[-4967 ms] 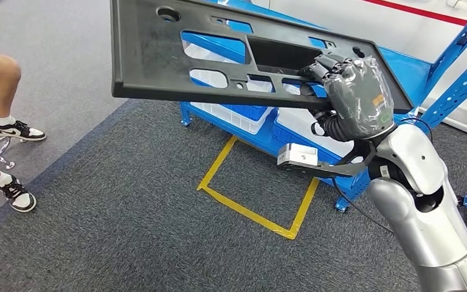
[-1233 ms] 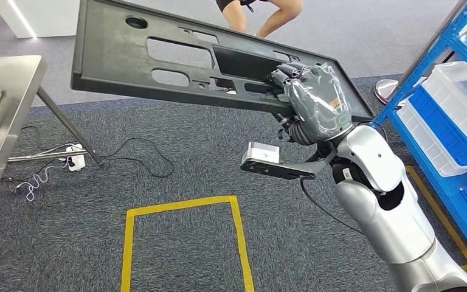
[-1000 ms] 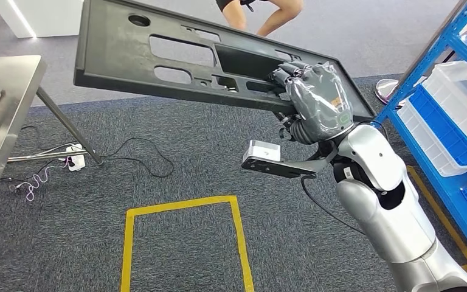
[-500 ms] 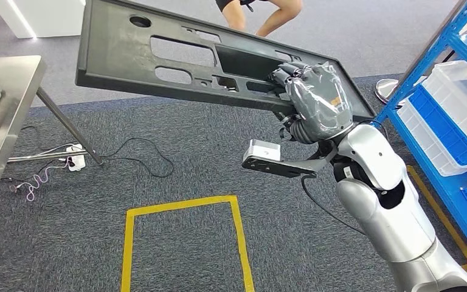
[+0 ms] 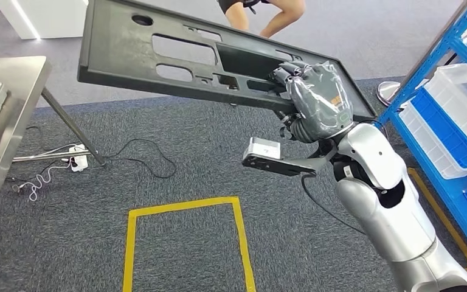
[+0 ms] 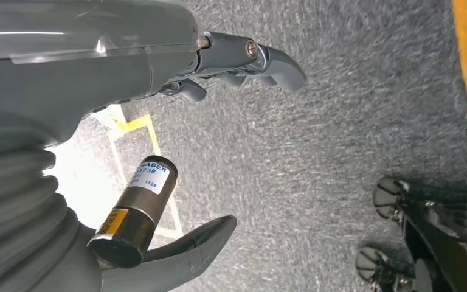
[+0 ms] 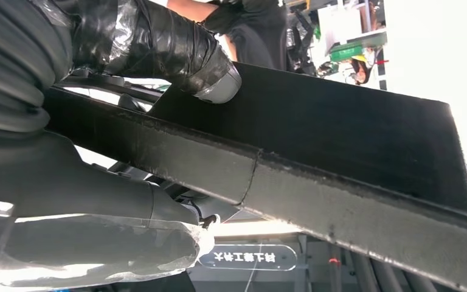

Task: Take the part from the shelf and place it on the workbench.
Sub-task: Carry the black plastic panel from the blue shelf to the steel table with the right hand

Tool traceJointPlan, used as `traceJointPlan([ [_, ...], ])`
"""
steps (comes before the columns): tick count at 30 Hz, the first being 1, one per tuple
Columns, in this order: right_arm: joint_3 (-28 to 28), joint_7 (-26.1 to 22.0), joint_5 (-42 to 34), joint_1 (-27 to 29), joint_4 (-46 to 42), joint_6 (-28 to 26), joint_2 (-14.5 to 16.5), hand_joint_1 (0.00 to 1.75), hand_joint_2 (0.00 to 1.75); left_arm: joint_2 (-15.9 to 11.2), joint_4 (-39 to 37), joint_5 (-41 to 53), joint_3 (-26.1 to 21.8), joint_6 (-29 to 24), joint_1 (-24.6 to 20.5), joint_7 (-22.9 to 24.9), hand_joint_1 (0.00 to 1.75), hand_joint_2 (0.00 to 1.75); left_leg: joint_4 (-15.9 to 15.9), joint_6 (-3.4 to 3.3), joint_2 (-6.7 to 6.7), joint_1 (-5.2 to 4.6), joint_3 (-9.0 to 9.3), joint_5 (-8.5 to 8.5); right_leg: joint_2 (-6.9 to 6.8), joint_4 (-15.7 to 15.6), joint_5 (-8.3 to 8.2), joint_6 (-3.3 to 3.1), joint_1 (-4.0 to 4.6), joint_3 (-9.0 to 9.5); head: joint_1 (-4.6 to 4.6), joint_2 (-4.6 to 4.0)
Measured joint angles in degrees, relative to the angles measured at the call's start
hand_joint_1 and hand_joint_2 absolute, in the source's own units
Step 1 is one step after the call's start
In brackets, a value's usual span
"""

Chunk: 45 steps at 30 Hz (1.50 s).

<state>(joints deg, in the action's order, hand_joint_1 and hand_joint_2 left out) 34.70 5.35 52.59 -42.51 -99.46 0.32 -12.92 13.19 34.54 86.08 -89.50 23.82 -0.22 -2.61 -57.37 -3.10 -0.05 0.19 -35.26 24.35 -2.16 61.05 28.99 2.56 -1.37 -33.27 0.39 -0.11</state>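
One hand (image 5: 316,97) under part (image 5: 176,58)

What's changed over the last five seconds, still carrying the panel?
The robot has turned away from the blue shelf toward the steel workbench; in the last second the view drifted slightly. The right hand still grips the black panel at its near edge, tilted as before.

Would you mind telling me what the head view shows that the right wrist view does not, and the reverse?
Head view alone: the steel workbench, the yellow floor marking, the blue shelf with its bins, and a cable on the carpet. Right wrist view alone: the panel's thick edge seen close from beneath, and an illuminated sign beyond it. Both: the right hand gripping the black panel.
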Motion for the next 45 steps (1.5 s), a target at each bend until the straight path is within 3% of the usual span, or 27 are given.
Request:
traceJointPlan([
  [3,-0.14,-0.04,0.00,-0.05,0.05,0.02,-0.07,1.75,1.75,-0.01,0.03,-0.07,0.01,0.00,-0.17,-0.01,0.00,1.75,0.00,-0.29,-0.24,-0.30,0.43,0.15,1.82,10.59,5.14,-0.53,0.10,-5.86,0.00,0.00],
  [4,-0.14,-0.05,0.00,0.00,0.10,0.02,-0.10,1.75,1.75,-0.01,0.03,-0.07,0.01,0.00,-0.19,-0.01,0.00,1.75,-0.08,-0.28,-0.42,-0.46,0.54,0.31,1.99,12.87,5.61,-0.78,0.15,-7.42,-0.01,0.00],
  [5,-0.14,-0.04,0.00,0.04,0.15,0.03,-0.15,1.75,1.75,-0.01,0.03,-0.08,0.01,0.01,-0.19,-0.01,0.00,1.75,-0.19,-0.21,-0.65,-0.59,0.72,0.55,2.06,13.02,4.88,-1.09,0.19,-7.97,-0.01,0.00],
  [6,-0.15,-0.04,0.00,0.05,0.20,0.03,-0.25,1.75,1.75,-0.01,0.03,-0.08,0.01,0.03,-0.16,0.00,0.00,1.75,-0.34,-0.08,-0.87,-0.67,1.03,0.87,2.09,10.77,2.92,-1.42,0.29,-7.29,-0.01,0.00],
  [8,-0.16,-0.04,0.00,0.00,0.25,0.03,-0.41,1.75,1.75,0.04,0.03,-0.09,-0.01,0.15,-0.04,0.01,0.00,1.75,-0.61,0.30,-1.19,-0.72,1.83,1.72,2.14,3.06,-1.50,-2.17,0.72,-4.33,0.00,0.00],
  [10,-0.16,-0.05,-0.01,-0.16,0.26,0.13,-0.50,1.75,1.75,0.13,0.04,-0.10,-0.01,0.28,0.00,0.01,0.00,1.75,-0.59,0.85,-1.31,-0.58,2.14,2.34,2.21,-1.70,-2.68,-2.75,1.34,-2.54,0.00,0.00],
  [13,-0.17,-0.04,-0.02,-0.28,0.24,0.26,-0.53,1.75,1.75,0.20,0.08,-0.10,-0.01,0.33,-0.10,0.02,0.00,1.75,-1.35,1.97,-1.22,-0.41,2.38,2.16,2.17,-3.17,-2.40,-3.66,1.52,-1.07,-0.05,0.00],
  [15,-0.20,-0.01,-0.01,-0.41,0.25,0.27,-0.58,1.75,1.75,0.22,0.15,-0.10,0.00,0.35,-0.09,0.02,0.00,1.75,-4.94,2.58,-0.97,-0.34,1.02,2.16,1.96,-3.82,-1.97,-4.33,1.18,0.79,-0.04,0.00],
  [17,-0.20,-0.02,-0.02,-0.55,0.25,0.28,-0.61,1.75,1.75,0.27,0.20,-0.10,0.00,0.37,-0.05,0.02,0.00,1.75,-11.63,3.16,-0.74,-0.02,-3.09,3.55,1.79,-4.11,-1.03,-4.65,1.05,2.46,-0.06,0.00],
  [19,-0.17,-0.05,-0.02,-0.54,0.25,0.31,-0.61,1.75,1.75,0.26,0.25,-0.10,0.00,0.37,0.04,0.03,0.00,1.75,-16.48,3.69,-0.58,0.41,-7.42,6.40,1.78,-4.14,0.31,-4.55,0.97,4.02,-0.08,0.00],
  [21,-0.12,0.03,0.12,-0.52,0.26,0.36,-0.44,1.75,1.75,0.10,0.28,-0.29,-0.01,0.40,0.24,0.19,0.00,1.75,-15.01,4.10,-0.34,0.74,-8.99,7.44,1.81,-4.15,2.03,-4.22,0.72,6.16,-0.09,0.00],
  [22,-0.07,0.20,0.33,-0.56,0.31,0.40,-0.16,1.75,1.75,-0.08,0.28,-0.47,-0.02,0.44,0.38,0.31,0.00,1.75,-12.03,4.27,-0.18,0.89,-8.67,5.96,1.82,-4.16,3.02,-3.99,0.56,7.40,-0.09,0.00],
  [25,0.56,0.89,1.19,-0.88,0.77,0.47,1.18,1.75,1.75,-1.06,0.09,-1.08,-0.04,0.26,0.70,0.96,0.00,1.75,-2.87,4.08,0.57,0.78,-7.24,-3.81,1.92,-4.60,5.75,-2.99,0.43,9.95,0.00,0.00],
  [26,0.86,0.96,1.43,-1.03,0.98,0.43,1.66,1.75,1.75,-1.54,-0.10,-1.37,-0.04,-0.05,0.68,1.33,0.00,1.75,-1.59,3.68,0.66,0.61,-6.98,-5.47,1.93,-4.92,6.12,-2.52,0.48,10.57,0.02,0.00],
  [28,1.45,0.96,2.20,-1.44,1.65,0.19,2.94,1.75,1.75,-2.86,-1.00,-2.19,-0.03,-1.07,0.55,2.21,0.00,1.75,-0.96,2.62,0.36,0.43,-5.79,-4.64,1.94,-4.29,5.27,-1.64,0.42,10.99,0.12,0.00],
  [30,2.18,1.02,3.23,-1.99,3.20,-0.41,4.69,1.75,1.75,-4.66,-2.78,-2.91,-0.04,-2.29,0.69,3.01,0.00,1.75,-0.26,1.76,0.07,0.47,-3.77,-3.45,2.00,1.23,2.78,-1.38,0.26,8.28,0.24,0.00],
  [32,3.18,1.14,3.96,-2.69,5.32,-1.18,6.39,1.75,1.75,-6.54,-4.94,-3.14,-0.04,-3.21,0.66,3.65,0.00,1.75,0.12,1.28,-0.19,0.40,-1.57,-1.79,2.07,9.11,2.80,-1.44,0.21,2.38,0.27,0.00],
  [34,4.13,1.52,4.22,-3.03,6.83,-1.62,7.55,1.75,1.75,-8.05,-6.73,-2.97,-0.03,-3.74,0.50,3.88,0.00,1.75,0.16,1.08,-0.56,0.30,0.85,0.25,2.12,13.20,7.74,-1.38,0.27,-3.28,0.25,0.00],
  [35,4.46,1.72,4.10,-3.07,7.19,-1.75,7.81,1.75,1.75,-8.54,-7.38,-2.83,-0.02,-3.92,0.53,3.75,0.00,1.75,0.16,1.05,-0.81,0.24,2.28,1.37,2.13,13.26,10.62,-1.39,0.30,-5.23,0.25,0.00],
  [36,4.64,1.83,3.71,-3.06,7.36,-1.92,7.69,1.75,1.75,-8.86,-7.84,-2.63,-0.02,-4.05,0.60,3.48,0.00,1.75,0.16,1.05,-1.04,0.16,3.86,2.55,2.14,12.14,12.34,-1.49,0.36,-6.59,0.26,0.00],
  [37,4.70,1.72,3.06,-3.01,7.32,-2.14,7.11,1.75,1.75,-8.95,-8.12,-2.30,-0.02,-4.04,0.72,3.04,0.00,1.75,0.18,1.08,-1.27,0.08,5.56,3.83,2.14,9.91,11.58,-1.78,0.47,-7.47,0.26,0.00],
  [38,4.67,1.45,2.18,-2.85,7.16,-2.35,6.18,1.75,1.75,-8.76,-8.27,-1.92,-0.02,-3.89,0.98,2.53,0.00,1.75,0.24,1.10,-1.42,0.03,6.99,5.11,2.12,6.76,7.64,-2.22,0.68,-8.02,0.28,0.00],
  [40,4.18,0.66,0.28,-2.25,6.23,-2.54,3.38,1.75,1.75,-7.75,-7.98,-0.90,-0.02,-2.89,1.32,1.17,0.00,1.75,0.30,1.50,-1.93,-0.05,9.38,7.42,2.28,1.01,-3.52,-3.01,1.37,-8.41,0.25,0.00],
  [41,3.62,0.26,-0.48,-1.88,5.45,-2.33,1.94,1.75,1.75,-6.96,-7.28,-0.40,-0.02,-2.04,1.44,0.47,0.00,1.75,0.46,1.77,-2.15,-0.01,10.23,8.10,2.43,-0.60,-7.29,-3.30,1.69,-8.26,0.22,0.00],
  [42,2.91,-0.01,-1.00,-1.59,4.54,-1.98,0.67,1.75,1.75,-6.15,-6.29,0.02,-0.03,-1.09,1.43,-0.16,0.00,1.75,0.24,2.14,-2.32,-0.01,10.78,8.09,2.59,-1.29,-8.44,-3.56,1.88,-7.89,0.19,0.00],
  [43,2.12,-0.17,-1.31,-1.39,3.69,-1.57,-0.30,1.75,1.75,-5.26,-5.20,0.32,-0.03,-0.22,1.45,-0.62,0.00,1.75,-0.43,2.47,-2.33,0.02,10.68,7.54,2.69,-1.60,-8.03,-3.88,1.88,-7.14,0.17,0.00],
  [45,0.55,-0.27,-1.62,-1.16,2.22,-0.88,-1.58,1.75,1.75,-3.79,-3.20,0.57,-0.03,0.99,1.46,-1.12,0.00,1.75,-6.08,2.92,-1.68,0.11,7.72,4.41,2.85,-2.90,-7.05,-4.53,1.62,-4.98,0.18,-0.01],
])
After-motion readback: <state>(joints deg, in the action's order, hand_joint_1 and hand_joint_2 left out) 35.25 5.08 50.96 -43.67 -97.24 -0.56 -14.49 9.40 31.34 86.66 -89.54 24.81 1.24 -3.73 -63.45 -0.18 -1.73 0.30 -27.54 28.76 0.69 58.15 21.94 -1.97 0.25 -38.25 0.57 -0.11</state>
